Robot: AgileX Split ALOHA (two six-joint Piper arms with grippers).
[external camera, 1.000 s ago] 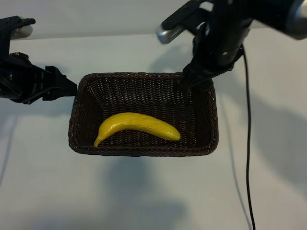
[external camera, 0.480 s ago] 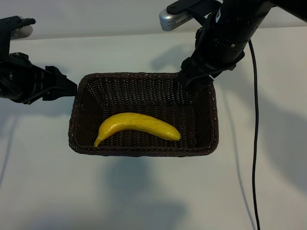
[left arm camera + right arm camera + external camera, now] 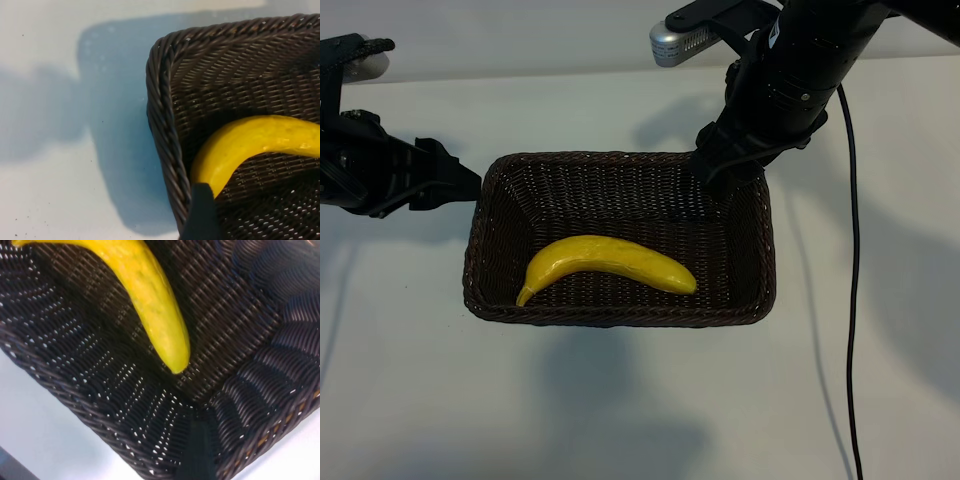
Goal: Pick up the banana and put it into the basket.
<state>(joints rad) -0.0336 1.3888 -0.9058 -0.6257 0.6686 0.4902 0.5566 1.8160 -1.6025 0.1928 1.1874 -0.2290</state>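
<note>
Wicker basket (image 3: 620, 172) holding banana (image 3: 607, 262), right claw (image 3: 712, 172) tilted over rim (spread, empty), left claw (image 3: 460, 184) spread beside it

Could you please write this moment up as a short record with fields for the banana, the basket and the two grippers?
banana: lying flat on the basket floor, held by nothing
basket: on the white table, upright
left gripper: just outside the basket's left end, empty
right gripper: above the basket's far right corner, pointing down, empty
task state: banana already in the basket
</note>
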